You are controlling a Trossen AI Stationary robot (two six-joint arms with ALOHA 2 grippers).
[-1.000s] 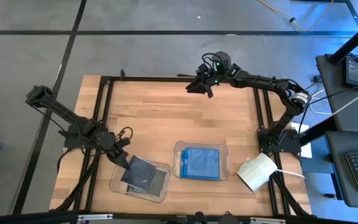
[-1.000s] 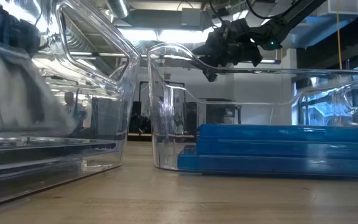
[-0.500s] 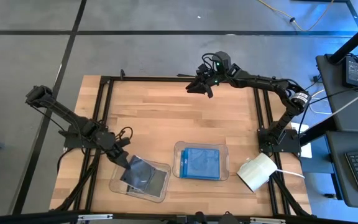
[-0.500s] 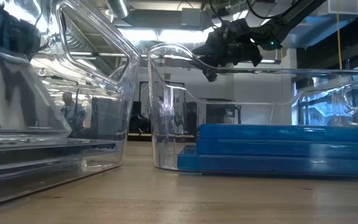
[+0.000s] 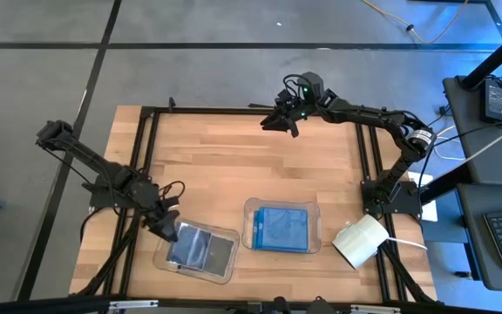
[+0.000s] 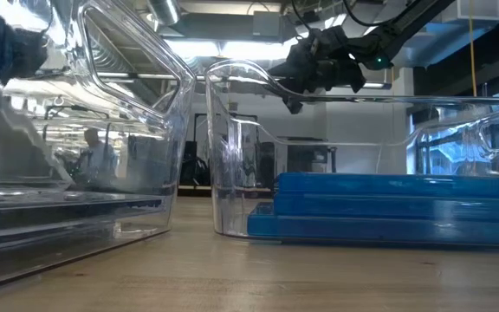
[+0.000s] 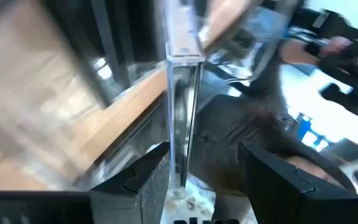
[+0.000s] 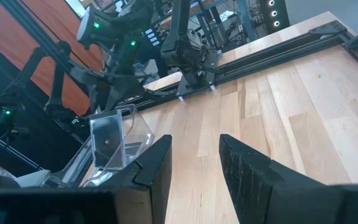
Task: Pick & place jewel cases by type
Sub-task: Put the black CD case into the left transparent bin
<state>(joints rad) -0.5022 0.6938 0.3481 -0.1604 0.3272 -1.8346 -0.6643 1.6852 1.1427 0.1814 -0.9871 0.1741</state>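
Since a second ago, the dark jewel case that stood tilted under the left gripper [image 5: 166, 227] has been let go and is tipping down into the left tray [image 5: 225, 272], and the gripper has drawn back to the tray's left edge with its fingers parted and holding nothing.

From the high view, the dark jewel cases [image 5: 200, 249] are in the left tray at the near edge of the table [image 5: 234, 166], and the blue jewel cases [image 5: 284, 228] sit stacked in the right tray [image 5: 249, 225] just beside it. The right gripper [image 5: 282, 118] hangs over the table's far edge, well apart from both trays, unmoved.

At table height, the blue stack [image 6: 388, 208] shows as flat layers inside its clear tray [image 6: 228, 173], with the right gripper [image 6: 314, 69] high behind it. The left tray's wall [image 6: 128, 104] fills the left side; the dark cases inside are hard to make out here, and the left gripper is only a dark blur at the top left corner.

Through the left wrist camera, the two fingers [image 7: 142, 180] stand apart with the jewel case edge-on between them, though the blur hides whether they touch it.

Through the right wrist camera, the right fingers [image 8: 154, 168] are narrowly parted over bare wood and grip nothing; far off, the left tray [image 8: 114, 140] and left arm [image 8: 110, 37] appear.
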